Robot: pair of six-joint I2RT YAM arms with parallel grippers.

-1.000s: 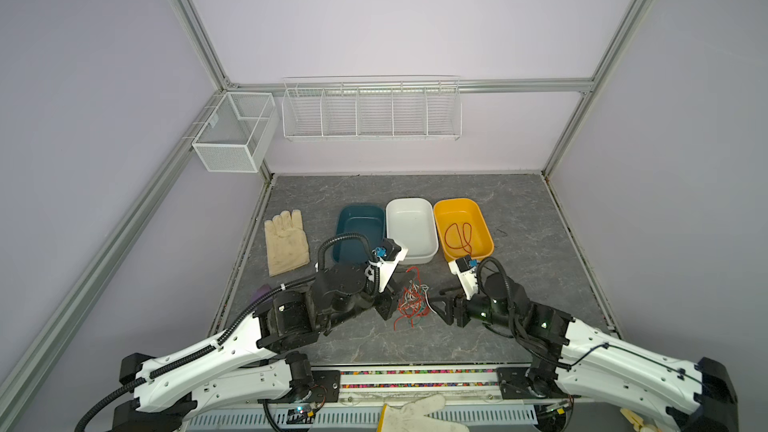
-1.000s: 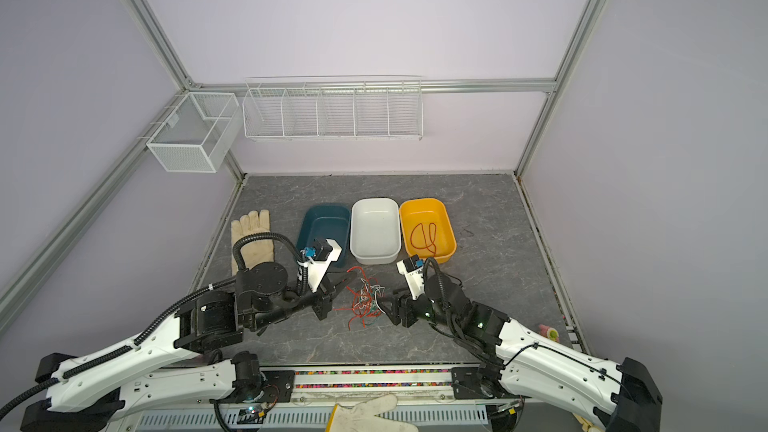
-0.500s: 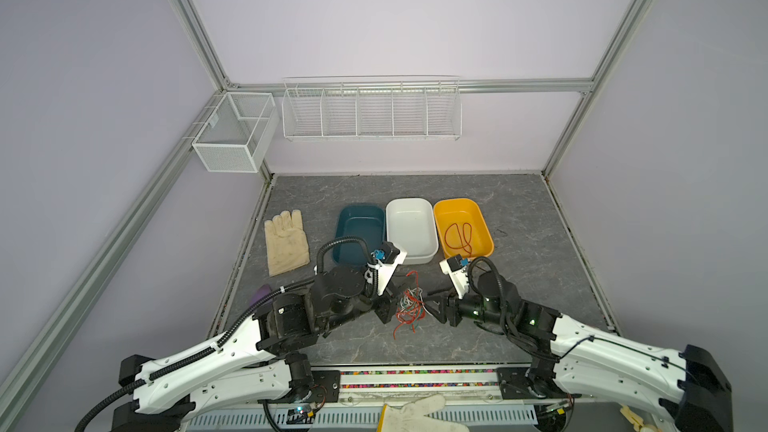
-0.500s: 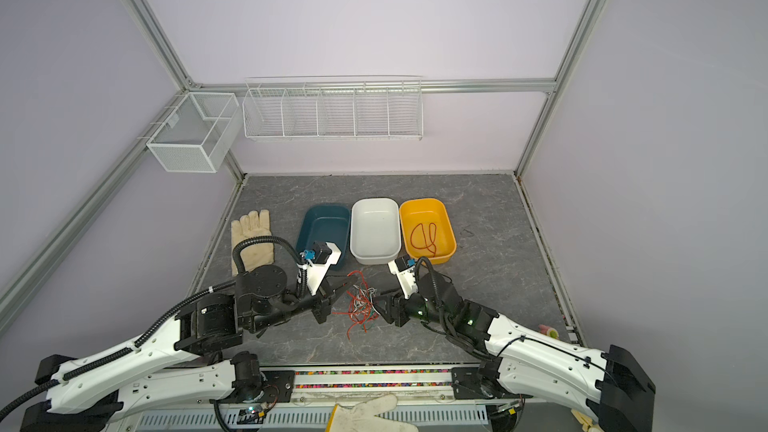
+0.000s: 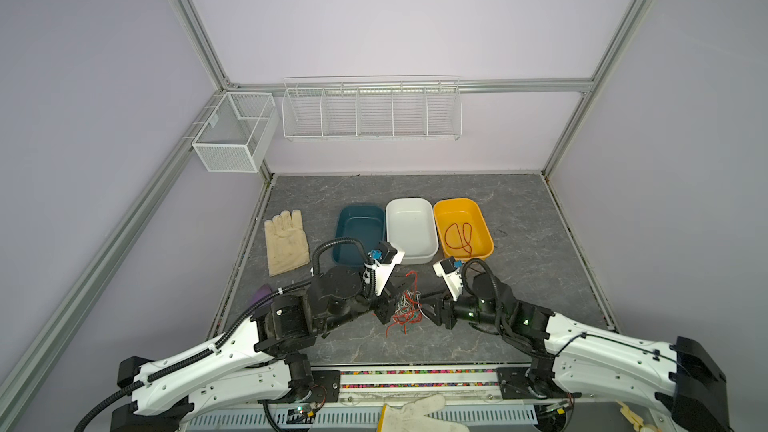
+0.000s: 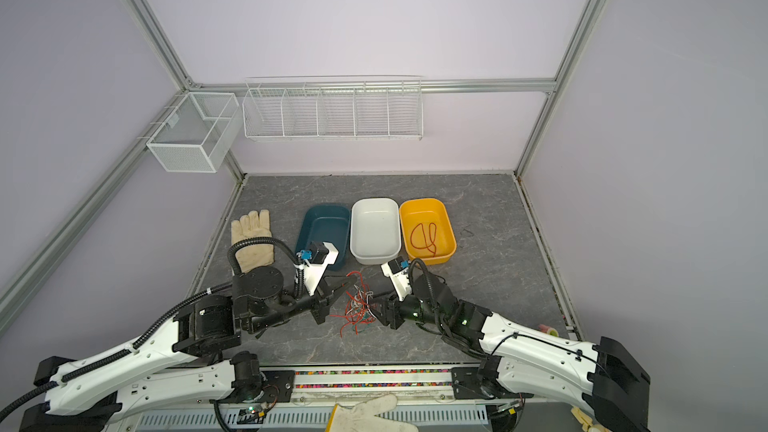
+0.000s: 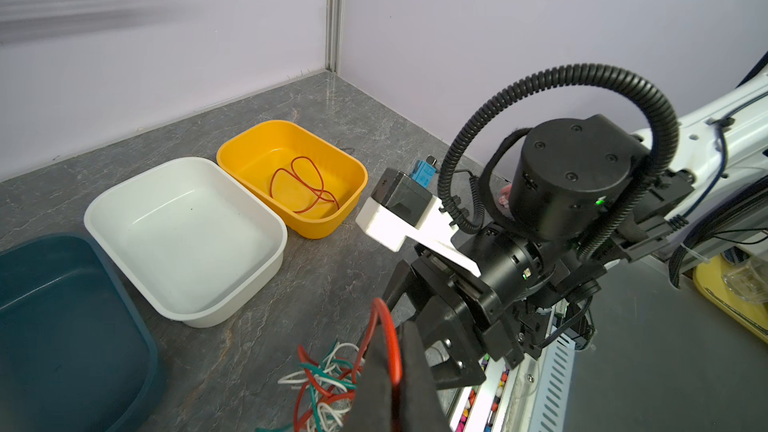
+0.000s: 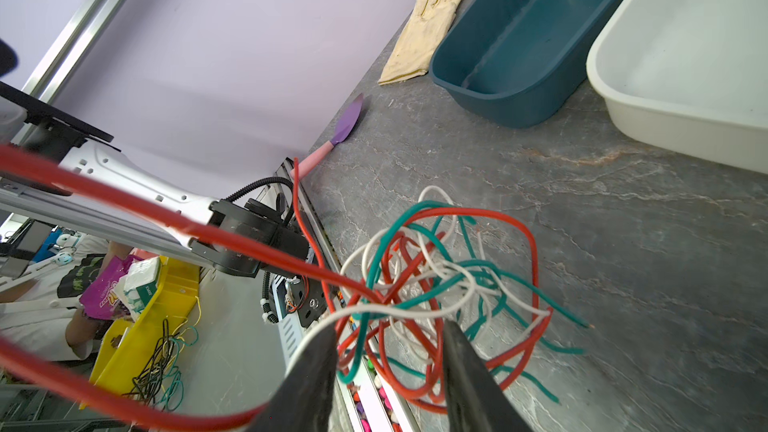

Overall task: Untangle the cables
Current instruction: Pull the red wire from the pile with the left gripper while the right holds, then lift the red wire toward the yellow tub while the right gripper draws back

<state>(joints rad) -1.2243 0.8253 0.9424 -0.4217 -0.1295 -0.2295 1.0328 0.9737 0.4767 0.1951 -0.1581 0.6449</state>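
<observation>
Left jaws: pressed together on a loop of thin red-orange wire [image 7: 384, 326]. The left gripper [image 7: 397, 371] pinches it between its dark pads, and the strand runs on down into the knot.
Right jaws: partly apart. The right gripper [image 8: 390, 342] has its two dark fingers [image 8: 316, 367] either side of several strands, with nothing visibly clamped.
Cables: the tangle of thin red-orange, dark green and white wires [image 8: 428, 284] sits between the two sets of jaws, just under the left pair and right at the mouth of the right pair. In a top view its loose ends [image 5: 395, 328] trail towards the grey stone-look tabletop [image 5: 519, 284].
Change: against a second ago, the right gripper has come in closer to the knot and its jaws have narrowed. The left grip is unchanged.
Meaning: probably a second hold is being set up, so the arms can draw apart and free the red strand. Catching several colours at once would likely only tighten the knot.
Beyond the jaws: the rectangular yellow plastic tub [image 5: 484, 222], past the right jaws, holds one separated red-orange wire [image 5: 459, 238]. The white plastic tub [image 5: 411, 226] and teal plastic tub [image 5: 357, 222] look empty, so most of the sorting seems left to do.
</observation>
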